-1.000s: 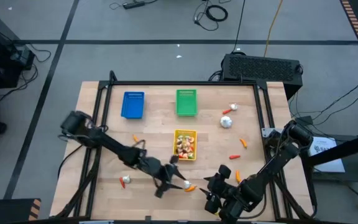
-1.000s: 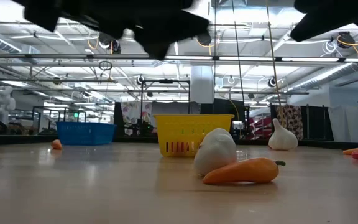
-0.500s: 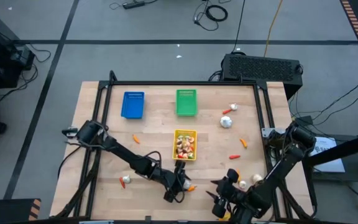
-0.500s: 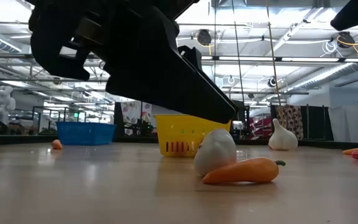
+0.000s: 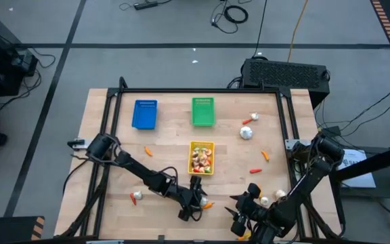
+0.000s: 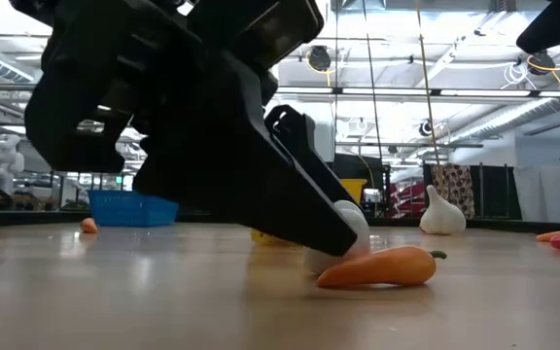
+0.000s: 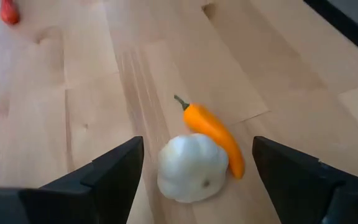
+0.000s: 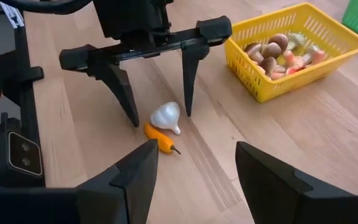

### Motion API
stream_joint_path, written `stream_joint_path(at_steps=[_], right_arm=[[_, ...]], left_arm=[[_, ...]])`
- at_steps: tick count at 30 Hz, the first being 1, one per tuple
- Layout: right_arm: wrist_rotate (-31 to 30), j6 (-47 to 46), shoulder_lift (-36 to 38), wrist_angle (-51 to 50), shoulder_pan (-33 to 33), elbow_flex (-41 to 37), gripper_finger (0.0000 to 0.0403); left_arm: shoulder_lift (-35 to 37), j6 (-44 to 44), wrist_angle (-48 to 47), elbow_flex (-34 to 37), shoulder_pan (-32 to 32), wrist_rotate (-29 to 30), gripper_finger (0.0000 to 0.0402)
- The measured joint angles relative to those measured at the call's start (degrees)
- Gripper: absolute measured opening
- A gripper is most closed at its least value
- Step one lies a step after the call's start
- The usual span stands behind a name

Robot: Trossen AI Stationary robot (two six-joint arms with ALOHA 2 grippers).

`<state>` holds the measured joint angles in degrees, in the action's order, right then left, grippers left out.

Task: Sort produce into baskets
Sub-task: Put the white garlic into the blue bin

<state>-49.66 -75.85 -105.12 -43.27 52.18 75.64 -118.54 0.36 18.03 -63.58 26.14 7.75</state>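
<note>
Left gripper (image 8: pixel 156 106) down low over the table (image 5: pixel 168 159), just in front of the yellow basket (image 5: pixel 202 157), jaws spread wide. Garlic bulb (image 7: pixel 192 168) sitting right between the two fingers (image 7: pixel 114 171), closer to none of them by much, touching neither as far as can be told. Orange pepper (image 7: pixel 213 129) lying flat against the bulb's side, stem pointing away from the gripper, also inside the spread of the jaws. From table level, one finger (image 6: pixel 290 194) planted in front of the bulb (image 6: pixel 353 219), tip down near the wood, pepper (image 6: pixel 377 267) showing clear beside it.

Yellow basket (image 8: pixel 294 46) already loaded with a heap of small produce. Blue basket (image 5: pixel 144 114) and green basket (image 5: pixel 203 112) standing side by side beyond the yellow one, farther from the arms.

More produce scattered around the yellow basket: another bulb (image 5: pixel 247 133) to its right past the green basket's corner, a carrot piece (image 5: pixel 148 151) to its left, a white piece (image 5: pixel 135 197) well left of the left gripper.

Right gripper (image 5: pixel 244 211) waiting right of the left one, near the table's front edge, fingers (image 8: pixel 135 177) parted, nothing seen between them.
</note>
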Motion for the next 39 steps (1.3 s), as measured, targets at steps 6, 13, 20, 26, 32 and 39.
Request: stream_joint_path(at_steps=[6,13,20,26,32,39], right_arm=[[-0.10,0.00,0.00,-0.14,-0.03,0.00,0.0205],[-0.10,0.00,0.00,-0.14,-0.02,0.00,0.0205],[-0.10,0.00,0.00,-0.25,-0.02,0.00,0.0205],[-0.10,0.00,0.00,-0.25,-0.02,0.00,0.0205],[-0.07,0.00,0.00,-0.25,-0.02,0.00,0.0205],[-0.06,-0.02,0.00,-0.25,-0.02,0.00,0.0205]], left_arm=[[-0.62,-0.82,-0.12,0.03,-0.80,0.47,0.0309],[-1.52,-1.55,0.57,0.13,-0.95,-0.20,0.0307],[-1.55,-1.57,0.49,0.16,-1.02,-0.39,0.0283],[-1.55,-2.97,-0.25,0.16,-0.99,-0.44,0.0272],[-1.51,-3.04,-0.42,0.16,-0.99,-0.48,0.0269],[-1.51,-3.04,-0.58,0.14,-0.99,-1.02,0.0223]])
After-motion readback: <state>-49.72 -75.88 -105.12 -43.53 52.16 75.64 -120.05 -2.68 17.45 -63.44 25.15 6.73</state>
